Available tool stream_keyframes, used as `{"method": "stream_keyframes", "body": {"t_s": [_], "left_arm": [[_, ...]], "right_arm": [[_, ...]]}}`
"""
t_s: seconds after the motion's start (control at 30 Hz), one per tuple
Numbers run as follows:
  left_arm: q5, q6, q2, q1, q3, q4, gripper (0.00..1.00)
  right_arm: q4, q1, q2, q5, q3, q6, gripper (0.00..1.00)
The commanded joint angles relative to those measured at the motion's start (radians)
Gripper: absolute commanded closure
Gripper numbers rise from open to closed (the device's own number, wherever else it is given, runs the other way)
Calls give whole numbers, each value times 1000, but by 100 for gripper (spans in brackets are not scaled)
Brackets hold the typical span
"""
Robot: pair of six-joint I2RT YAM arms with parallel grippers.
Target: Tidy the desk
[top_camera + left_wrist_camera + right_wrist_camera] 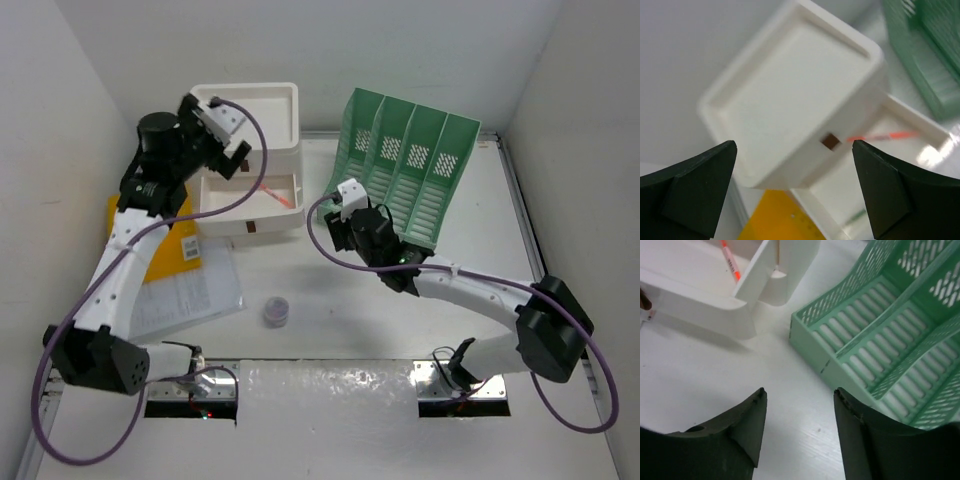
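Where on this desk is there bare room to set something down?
Bare desk lies between the small jar and the right arm, and right of the green rack. The left side is crowded: papers, yellow folder, open drawer.

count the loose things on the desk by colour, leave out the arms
white: 2 (drawer box, pile of papers)
green: 1 (file rack)
yellow: 1 (folder)
orange: 1 (pen, in the open drawer)
purple: 1 (small round pot)
total: 6
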Motion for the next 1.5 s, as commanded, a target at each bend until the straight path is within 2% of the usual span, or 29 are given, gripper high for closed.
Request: {"method": "stream_keyframes", "body": {"t_s": [0.0,0.03,0.07,0.1,0.13,0.17,0.23,0.33,0.37,0.4,0.47,0.53,0.67,0.73,0.87,0.93,1.07,1.23,1.27,1.33,1.43,1.47], "left_arm": [[-277,-179,-70,19,-3,355,0],[-320,-206,-20,34,25,384,0],[-320,-223,16,66,67,368,0],[-349,-246,102,80,167,286,0],[-386,-258,149,94,207,266,0],[-412,-278,237,115,277,243,0],[-466,-291,333,128,357,199,0],[-451,-353,523,189,567,49,0],[-425,-376,565,219,680,6,0],[-399,-421,641,233,736,-78,0],[-333,-452,688,258,807,-120,0],[-287,-463,699,261,787,-102,0],[-142,-453,634,263,610,17,0],[-150,-469,611,263,506,77,0],[-181,-507,626,263,473,85,4],[-182,-527,646,264,474,70,9],[-146,-544,680,264,476,39,17],[-63,-550,714,270,473,1,45],[-49,-550,717,273,470,-5,54],[-14,-550,722,281,461,-14,66],[13,-545,737,287,465,-30,76],[11,-545,740,292,473,-33,84]], "right_arm": [[240,23,15,-23,-51,212,47],[275,64,65,12,-47,218,52],[292,92,96,110,-24,199,57],[311,122,125,164,-10,183,59],[343,150,157,204,2,163,58],[425,196,217,245,21,142,40],[524,231,277,264,42,158,31],[543,242,398,252,119,272,28],[547,242,458,241,157,346,29],[558,242,489,212,174,373,29],[611,242,550,191,218,433,32],[615,244,631,177,255,470,35],[705,242,722,131,320,481,38],[763,238,762,105,346,464,41],[814,193,796,82,364,523,45],[840,173,814,71,369,563,51],[885,130,839,23,403,586,57],[869,114,873,16,481,576,59],[874,110,877,19,489,579,61],[898,103,885,41,493,583,66],[914,97,886,63,487,585,71],[914,97,886,74,489,583,76]]}}
